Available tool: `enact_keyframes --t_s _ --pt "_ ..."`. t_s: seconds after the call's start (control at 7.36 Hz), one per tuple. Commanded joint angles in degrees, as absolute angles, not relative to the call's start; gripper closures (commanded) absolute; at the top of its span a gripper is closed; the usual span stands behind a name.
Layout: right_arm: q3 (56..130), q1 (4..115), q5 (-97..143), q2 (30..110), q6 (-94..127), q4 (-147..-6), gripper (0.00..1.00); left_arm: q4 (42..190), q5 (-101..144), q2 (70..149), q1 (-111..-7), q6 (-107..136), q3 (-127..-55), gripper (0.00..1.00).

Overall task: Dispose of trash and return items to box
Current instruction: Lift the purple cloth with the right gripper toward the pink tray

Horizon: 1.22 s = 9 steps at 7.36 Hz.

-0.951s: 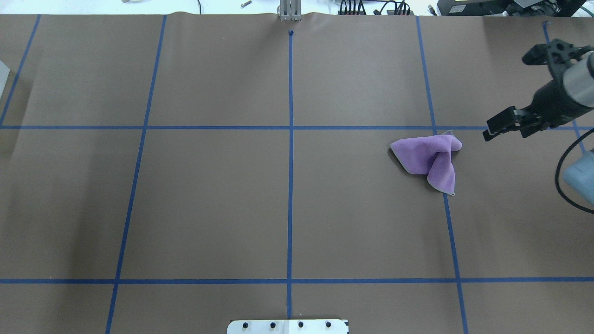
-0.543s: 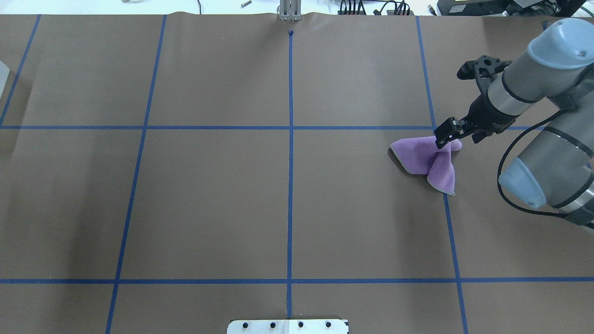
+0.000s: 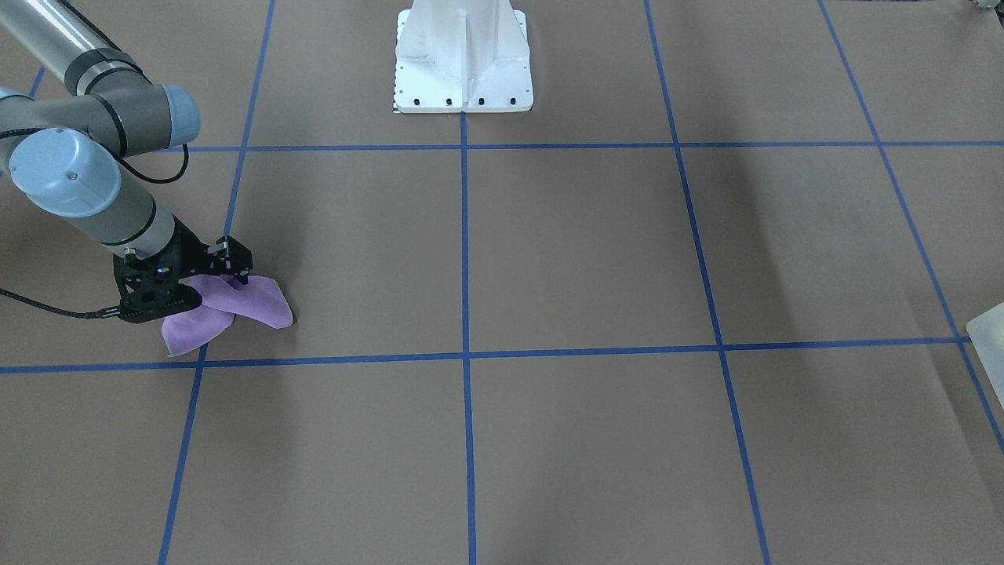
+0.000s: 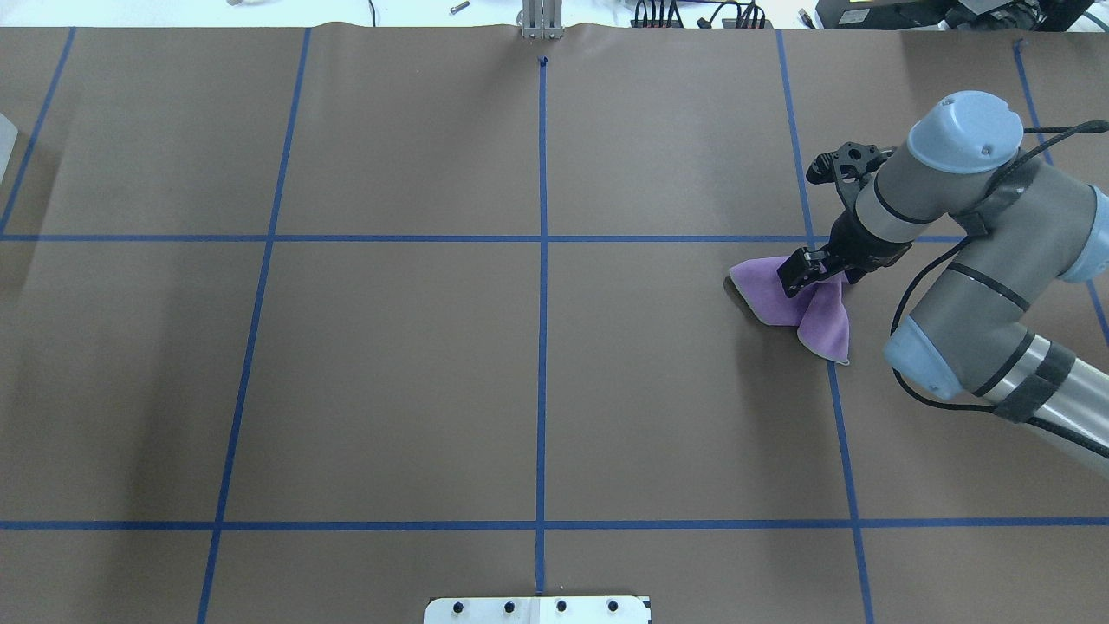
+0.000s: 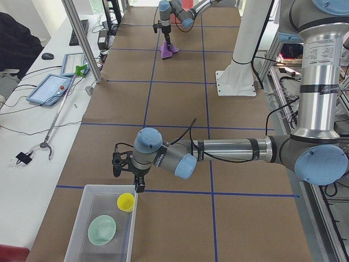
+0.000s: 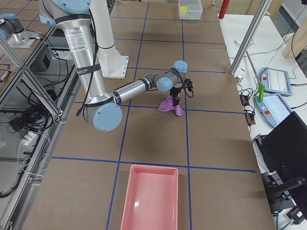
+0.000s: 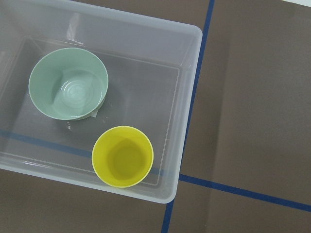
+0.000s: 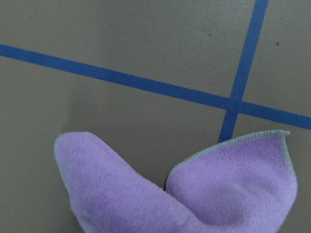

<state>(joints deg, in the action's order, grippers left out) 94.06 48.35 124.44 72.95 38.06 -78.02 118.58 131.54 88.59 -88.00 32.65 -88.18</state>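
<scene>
The yellow cup (image 7: 122, 156) and the teal bowl (image 7: 68, 82) stand upright inside the translucent box (image 7: 193, 73) at the table's left end. In the exterior left view my left gripper (image 5: 128, 177) hovers just above the box's (image 5: 87, 192) rim near the cup (image 5: 126, 202). I cannot tell whether it is open or shut. My right gripper (image 4: 801, 276) is open and points down onto the top fold of a crumpled purple cloth (image 4: 780, 299), its fingers on either side of the ridge. The right wrist view shows only the cloth (image 8: 184, 194) and tape.
A pink bin (image 6: 151, 196) sits at the table's right end. The white robot base (image 3: 463, 55) stands at the middle of the near edge. Blue tape lines (image 4: 541, 303) cross the brown table cover. Only a corner of the box (image 4: 4, 139) shows overhead.
My right arm has swung in from the right edge and come down onto the purple cloth. The cloth keeps its shape and place.
</scene>
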Motion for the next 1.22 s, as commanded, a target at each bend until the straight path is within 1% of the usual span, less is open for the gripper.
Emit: enact_keyframes --t_s 0.0,0.14,0.27,0.68,1.09 --pt "93.3 48.3 124.5 73.0 37.4 -77.1 0.84 118.7 131.6 88.6 -87.9 32.9 -88.2 0.01" --pt "93.7 48.3 124.4 73.0 37.3 -77.0 1.0 118.7 131.6 88.6 -87.9 33.0 -88.2 0.01" --pt "94.4 48.9 124.5 72.9 37.4 -77.0 1.0 118.7 131.6 88.6 -87.9 33.0 -88.2 0.01" --pt "99.9 53.2 126.3 72.9 38.1 -77.4 1.0 118.7 131.7 88.6 -87.9 33.0 -88.2 0.01" --pt "104.8 60.6 132.2 75.9 38.1 -80.0 1.0 118.8 131.7 88.6 -87.9 33.0 -88.3 0.01"
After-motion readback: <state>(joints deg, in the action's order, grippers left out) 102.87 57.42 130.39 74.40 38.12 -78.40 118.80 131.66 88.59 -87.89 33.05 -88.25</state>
